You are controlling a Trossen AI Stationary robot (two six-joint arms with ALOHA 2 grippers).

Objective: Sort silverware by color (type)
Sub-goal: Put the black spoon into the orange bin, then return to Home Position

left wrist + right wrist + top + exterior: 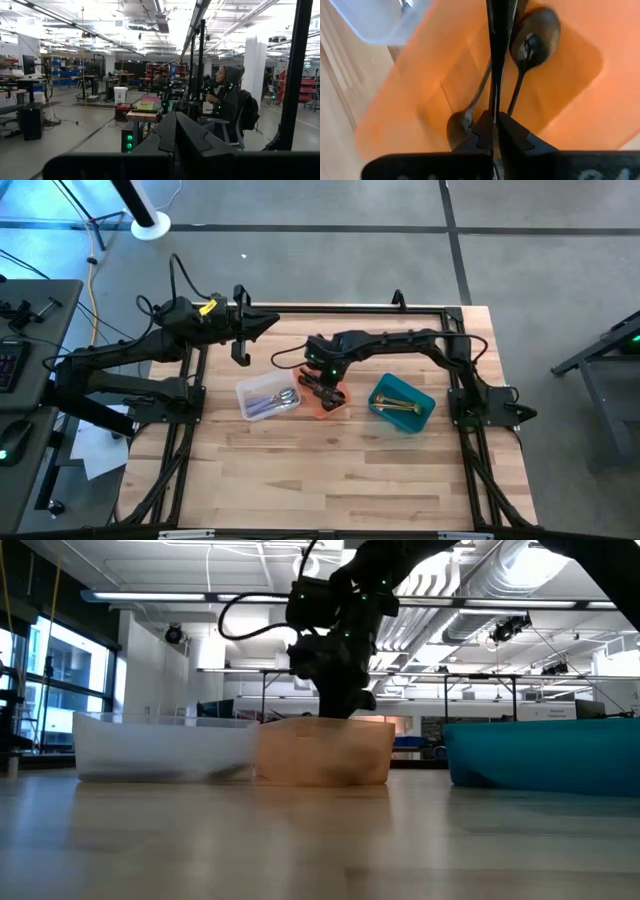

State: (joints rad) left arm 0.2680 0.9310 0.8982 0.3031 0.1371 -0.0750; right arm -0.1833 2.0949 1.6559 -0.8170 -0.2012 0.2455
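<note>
- The bench (330, 470) is a pale wooden top carrying three bins in a row; nothing lies loose on its bare boards that I can make out from above.
- The teal bin (402, 404) sits nearest the right arm's base, holding gold silverware (398, 406); the clear bin (267, 397) sits on the left arm's side with silver silverware (270, 401) inside; the orange bin (327, 402) stands between them, touching the clear one.
- The right tool (493, 131) hangs straight over the orange bin, its fingers pressed together on a black utensil (494, 60); the thin handle runs across the fingertips, crosswise to the tool's own long axis.
- Directly beneath lie two black spoons (532, 42); their handles run roughly parallel to the held piece, so the drop should need only a release straight down, I judge.
- The right arm is plainly the nearer one; the left tool (243, 330) waits raised near the bench's back edge, fingers pressed together, holding nothing.
- A person sits in the room beyond.
- No brand, label or writing is readable anywhere.
</note>
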